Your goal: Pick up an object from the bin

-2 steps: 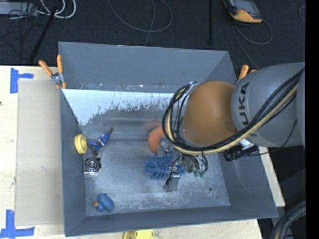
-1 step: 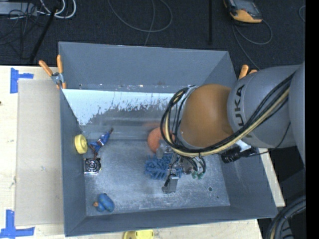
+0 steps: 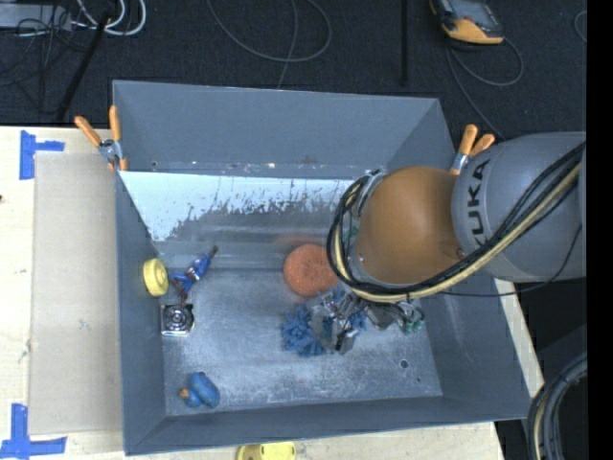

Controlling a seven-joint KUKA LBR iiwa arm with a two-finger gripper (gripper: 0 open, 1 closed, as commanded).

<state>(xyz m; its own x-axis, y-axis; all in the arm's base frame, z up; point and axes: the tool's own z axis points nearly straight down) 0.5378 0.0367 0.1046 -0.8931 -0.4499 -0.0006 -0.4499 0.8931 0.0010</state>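
Note:
My gripper [image 3: 337, 328] is low in the middle of the bin, under the arm's orange cover. It is right against the right side of a crumpled blue thing [image 3: 301, 333] lying on the floor. Just behind it, touching the cover's edge in this view, sits a round orange-brown scrubby ball [image 3: 306, 267]. A small green thing [image 3: 413, 324] shows just to the right of the gripper.
At the left of the bin lie a yellow cap-like piece [image 3: 156, 277] with a blue-handled bit [image 3: 197, 267] beside it and a small shiny square thing [image 3: 177, 320]. A blue lump [image 3: 200, 389] rests near the front left corner. The arm covers the bin's right back part.

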